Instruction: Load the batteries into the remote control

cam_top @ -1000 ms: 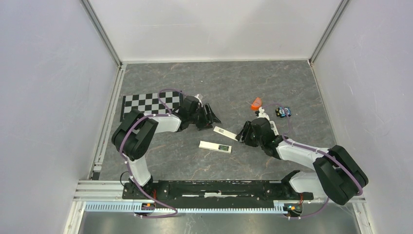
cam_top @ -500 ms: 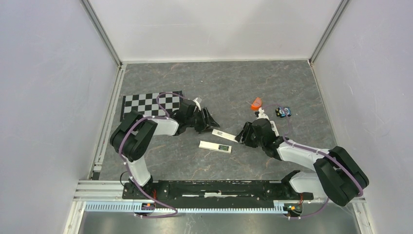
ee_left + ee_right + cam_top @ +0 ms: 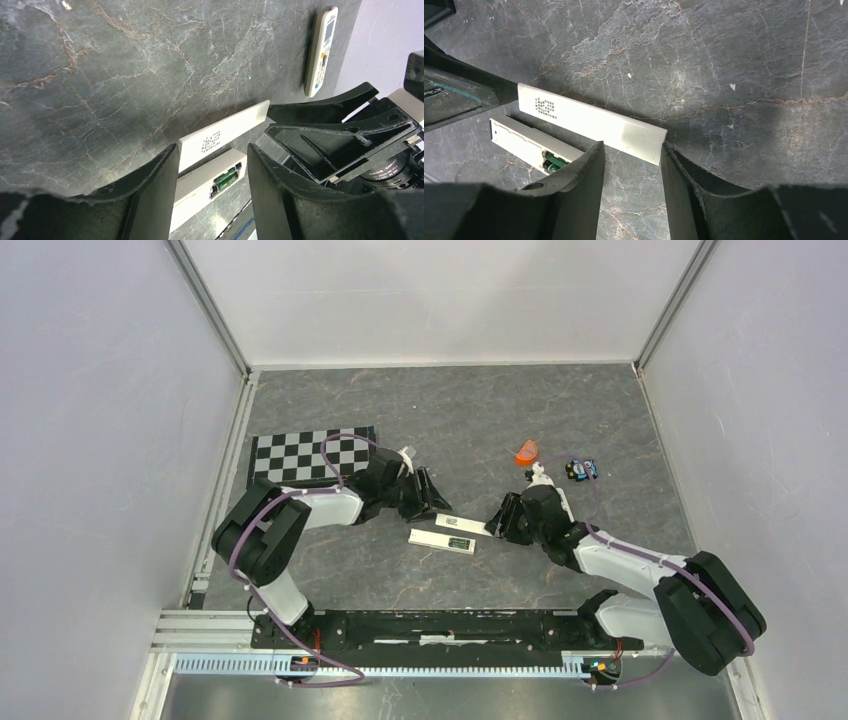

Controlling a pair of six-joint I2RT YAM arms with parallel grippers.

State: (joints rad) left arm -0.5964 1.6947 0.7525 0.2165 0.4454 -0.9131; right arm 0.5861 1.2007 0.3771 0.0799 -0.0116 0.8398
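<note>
The remote control (image 3: 436,538) lies back up at mid-table, with both batteries (image 3: 460,542) seated in its recess. They also show in the left wrist view (image 3: 226,178) and the right wrist view (image 3: 555,162). A thin white cover strip (image 3: 464,526) is just beyond the remote, almost parallel to it. My left gripper (image 3: 430,504) is open, and the strip's left end (image 3: 220,135) sits between its fingers. My right gripper (image 3: 498,523) is open, with the strip's right end (image 3: 644,137) against its fingertips. My two grippers hold the strip between them, by its ends.
A checkerboard mat (image 3: 310,453) lies at the left. An orange object (image 3: 526,452) and a small dark-and-blue item (image 3: 582,469) lie at the right rear. A second white handset with buttons (image 3: 321,50) lies farther off in the left wrist view.
My left gripper has moved nearer. The white strip has moved toward the remote and turned almost parallel to it. My right gripper has shifted slightly.
</note>
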